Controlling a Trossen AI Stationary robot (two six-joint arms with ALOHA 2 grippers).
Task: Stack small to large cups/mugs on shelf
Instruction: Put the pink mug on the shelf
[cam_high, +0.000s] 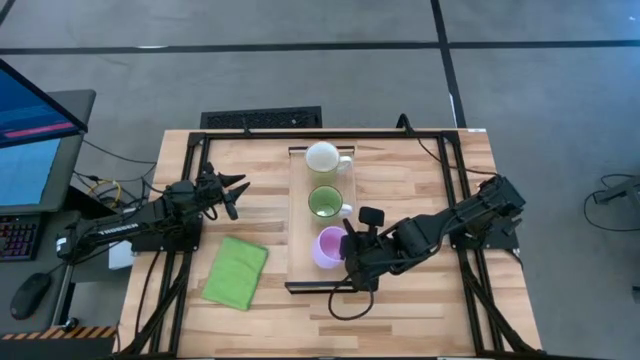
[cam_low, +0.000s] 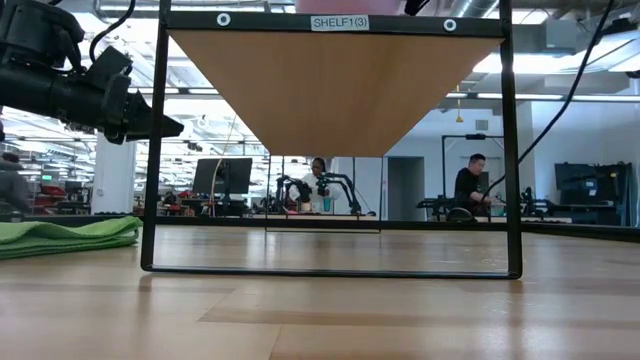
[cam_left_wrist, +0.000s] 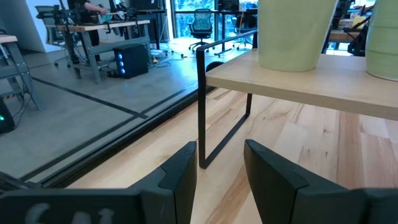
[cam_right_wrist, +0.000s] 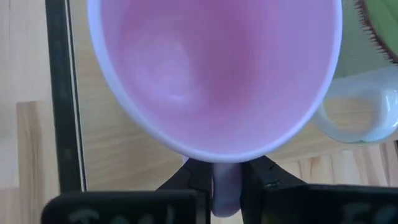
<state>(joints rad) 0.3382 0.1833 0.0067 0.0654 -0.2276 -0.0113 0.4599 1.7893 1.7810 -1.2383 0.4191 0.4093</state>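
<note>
The purple mug (cam_high: 327, 247) stands on the shelf (cam_high: 297, 215) at its near end in the high view, mouth up, in line with the green mug (cam_high: 323, 202) and white mug (cam_high: 322, 157), handle toward the right gripper (cam_high: 352, 250). The left gripper (cam_high: 232, 192) waits well apart. In the left wrist view its fingers (cam_left_wrist: 179, 171) are spread, holding nothing. In the right wrist view the fingers (cam_right_wrist: 189, 177) pinch the purple mug's handle (cam_right_wrist: 226, 186). It looks rigid, smooth and breakable, so the handle seems the surest hold.
</note>
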